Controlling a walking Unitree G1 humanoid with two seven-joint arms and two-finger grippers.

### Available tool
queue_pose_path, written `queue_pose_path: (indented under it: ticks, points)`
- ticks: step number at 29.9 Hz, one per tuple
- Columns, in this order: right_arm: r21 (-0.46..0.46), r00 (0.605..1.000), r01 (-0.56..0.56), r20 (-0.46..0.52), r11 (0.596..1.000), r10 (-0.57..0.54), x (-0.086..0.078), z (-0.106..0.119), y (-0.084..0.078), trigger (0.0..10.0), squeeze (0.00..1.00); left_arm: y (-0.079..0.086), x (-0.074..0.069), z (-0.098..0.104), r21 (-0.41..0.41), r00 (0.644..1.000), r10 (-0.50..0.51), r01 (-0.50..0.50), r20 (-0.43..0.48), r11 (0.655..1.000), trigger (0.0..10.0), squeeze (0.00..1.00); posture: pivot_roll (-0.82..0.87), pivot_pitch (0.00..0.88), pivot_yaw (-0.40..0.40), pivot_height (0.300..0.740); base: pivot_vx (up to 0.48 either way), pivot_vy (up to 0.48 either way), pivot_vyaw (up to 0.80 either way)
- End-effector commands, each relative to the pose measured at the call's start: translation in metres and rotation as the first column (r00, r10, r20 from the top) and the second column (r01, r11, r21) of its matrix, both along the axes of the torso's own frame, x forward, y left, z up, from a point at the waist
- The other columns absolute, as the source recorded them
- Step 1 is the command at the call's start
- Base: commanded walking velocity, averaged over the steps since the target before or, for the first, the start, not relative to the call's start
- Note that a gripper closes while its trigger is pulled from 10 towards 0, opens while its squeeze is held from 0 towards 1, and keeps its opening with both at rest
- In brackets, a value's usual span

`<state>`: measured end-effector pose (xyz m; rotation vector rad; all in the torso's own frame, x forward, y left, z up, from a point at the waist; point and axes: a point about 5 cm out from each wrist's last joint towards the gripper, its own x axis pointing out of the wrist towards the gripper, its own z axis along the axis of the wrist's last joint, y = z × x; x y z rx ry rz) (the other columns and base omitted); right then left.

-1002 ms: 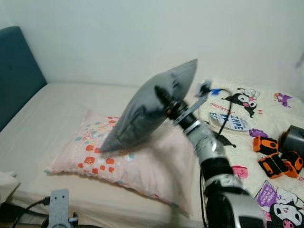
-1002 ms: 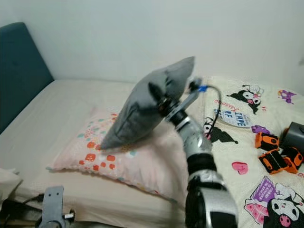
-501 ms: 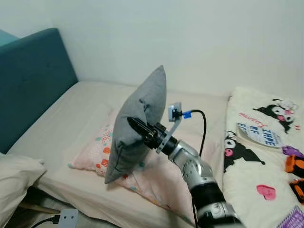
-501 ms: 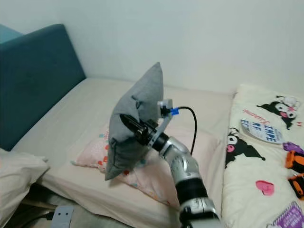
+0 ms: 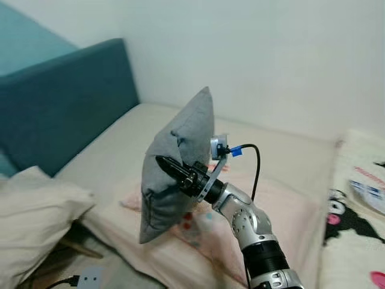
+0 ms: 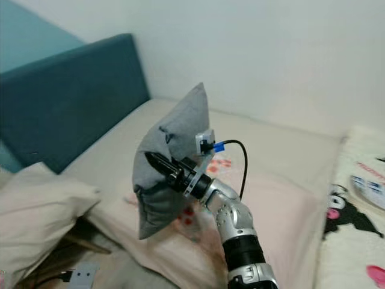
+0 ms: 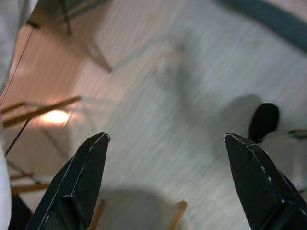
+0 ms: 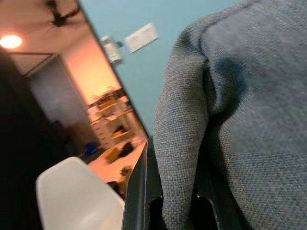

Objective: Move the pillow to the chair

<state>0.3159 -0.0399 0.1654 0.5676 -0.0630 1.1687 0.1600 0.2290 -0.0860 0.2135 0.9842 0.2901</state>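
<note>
A grey pillow hangs in the air above the bed, and my right gripper is shut on a fold of its fabric. In the right wrist view the grey pillow is pinched between the black fingers, and a white chair back shows beyond it. My left gripper is open over a pale blurred floor, with nothing between its fingers.
A pink patterned pillow lies on the bed under my right arm. A teal headboard stands to the left. A cream pillow lies at the lower left. A cartoon-print blanket covers the bed's right side.
The camera has turned left: headboard and cream pillow now fill more of the view, the printed blanket slid right. The right gripper still holds the grey pillow, lifted off the pink one.
</note>
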Motion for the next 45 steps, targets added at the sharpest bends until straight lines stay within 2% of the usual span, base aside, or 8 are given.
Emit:
queue_pose_path:
  ticks: [1,8,16,23,27,31,45]
  points:
    - [0.081,0.997,-0.049,0.065,0.996,0.044,-0.004,0.020,0.013,10.0,0.00,0.002,-0.002,-0.001,0.004,1.000,-0.016,0.016,-0.019,1.000,10.0,0.00,-0.09,0.000,0.054,0.740,0.000,0.000,0.80]
    - [0.046,0.999,-0.032,0.020,0.998,0.031,-0.007,0.010,0.012,10.0,0.00,-0.004,0.003,0.001,-0.037,0.999,-0.019,0.020,0.034,0.999,10.0,0.00,-0.09,0.000,0.050,0.740,0.000,0.000,0.80]
    - [0.018,1.000,-0.031,-0.003,0.999,0.031,-0.009,0.002,0.014,10.0,0.00,-0.006,0.003,0.000,-0.050,0.999,-0.034,0.036,0.033,0.998,10.0,0.00,-0.09,0.000,0.053,0.740,0.000,0.000,0.80]
    - [-0.028,0.997,0.026,-0.070,0.999,-0.028,-0.006,-0.019,0.007,10.0,0.00,-0.007,0.002,0.000,-0.037,0.998,-0.062,0.062,0.020,0.997,10.0,0.00,-0.09,0.000,0.055,0.740,0.000,0.000,0.80]
    - [-0.043,0.995,0.041,-0.084,0.998,-0.044,-0.006,-0.024,0.004,10.0,0.00,-0.009,0.001,-0.001,-0.079,0.999,-0.043,0.045,0.022,0.996,10.0,0.00,-0.09,0.000,0.056,0.740,0.000,0.000,0.80]
    - [-0.043,0.995,0.046,-0.082,0.998,-0.049,-0.006,-0.023,0.003,10.0,0.00,-0.011,0.002,-0.001,-0.100,0.999,-0.035,0.039,0.038,0.994,10.0,0.00,-0.09,0.000,0.056,0.740,0.000,0.000,0.80]
    - [-0.028,0.997,0.054,-0.050,0.998,-0.055,-0.003,-0.015,-0.001,10.0,0.00,-0.013,0.010,0.002,-0.085,0.996,-0.055,0.061,0.073,0.994,10.0,0.00,-0.09,0.000,0.054,0.740,0.000,0.000,0.80]
